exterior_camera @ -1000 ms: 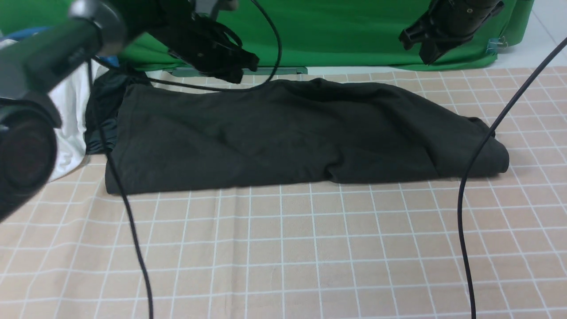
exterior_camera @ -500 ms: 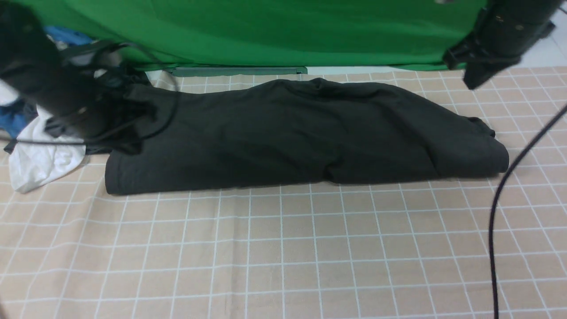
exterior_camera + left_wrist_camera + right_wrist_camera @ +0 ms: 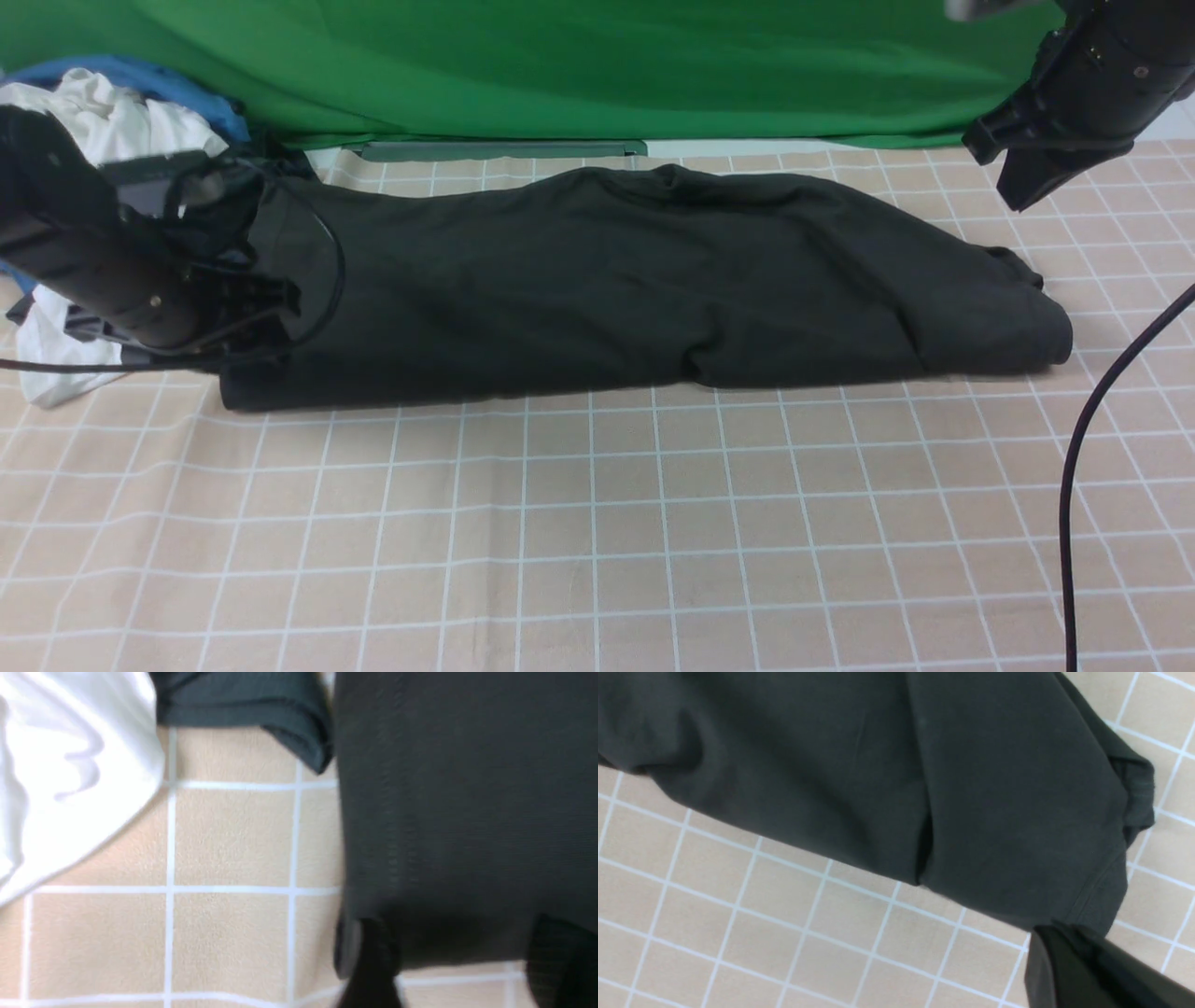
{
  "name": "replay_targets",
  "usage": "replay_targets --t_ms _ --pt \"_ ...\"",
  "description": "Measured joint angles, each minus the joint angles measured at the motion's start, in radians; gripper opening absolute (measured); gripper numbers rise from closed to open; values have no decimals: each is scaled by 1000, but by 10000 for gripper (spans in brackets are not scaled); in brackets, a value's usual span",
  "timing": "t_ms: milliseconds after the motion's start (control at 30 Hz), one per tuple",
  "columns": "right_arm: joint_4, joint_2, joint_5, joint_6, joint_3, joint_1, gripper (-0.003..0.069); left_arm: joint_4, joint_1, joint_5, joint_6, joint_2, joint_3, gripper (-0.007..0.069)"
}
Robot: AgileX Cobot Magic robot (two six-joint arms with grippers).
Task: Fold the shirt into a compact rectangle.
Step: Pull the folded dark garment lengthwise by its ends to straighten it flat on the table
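The black shirt [image 3: 644, 280] lies folded into a long band across the checked cloth, with the print hidden. My left gripper [image 3: 266, 308] is down low at the shirt's left end. In the left wrist view its fingers [image 3: 369, 961] stand wide apart and open, astride the shirt's [image 3: 467, 812] near corner, gripping nothing. My right gripper [image 3: 1013, 191] hangs in the air above and beyond the shirt's right end. It is shut and empty, its fingers [image 3: 1064, 970] pressed together above the hem of the shirt [image 3: 924, 788].
A pile of white [image 3: 103, 131] and blue clothes [image 3: 201, 98] with a dark teal garment [image 3: 243, 700] sits just left of the shirt, against the left arm. The white cloth [image 3: 70, 765] is close to the left gripper. A green backdrop [image 3: 597, 65] closes the far side. A black cable [image 3: 1074, 485] hangs at the right.
My left arm has swung from above the shirt's far edge down to its left end, and its jaws have opened. The right gripper has moved to the right, still shut.
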Motion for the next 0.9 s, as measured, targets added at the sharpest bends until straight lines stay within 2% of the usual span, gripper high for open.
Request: replay_targets --t_ms 33,67,100,200,267,333,433,467,500,567,667,800,900 --pt "2 0 -1 -1 0 0 36 1 0 -6 0 17 0 547" --pt "4 0 -1 -1 0 0 36 1 0 -8 0 24 0 554" --pt "3 0 -2 -2 0 0 36 0 0 -16 2 47 1 608" --pt "4 0 -6 -6 0 0 36 -4 0 -32 13 68 3 632" --pt "4 0 -10 -16 0 0 36 -6 0 -36 18 71 3 617" --pt "5 0 -16 -23 0 0 36 -10 0 -35 24 72 3 537" --pt "5 0 -23 -20 0 0 36 -21 -1 -25 29 72 3 325" --pt "5 0 -23 -18 0 0 36 -21 -1 -24 30 72 3 325" --pt "5 0 -15 -14 0 0 36 -32 -1 -15 34 72 1 201" --pt "5 2 -8 -4 0 -5 36 -41 -1 3 46 72 -8 89" --pt "7 6 -4 18 0 -28 36 -29 -1 43 47 72 -29 90" --pt "36 27 -2 66 0 -106 42 38 -1 82 40 46 -53 90" --pt "74 62 -2 86 0 -157 87 57 -1 85 36 4 -58 90"
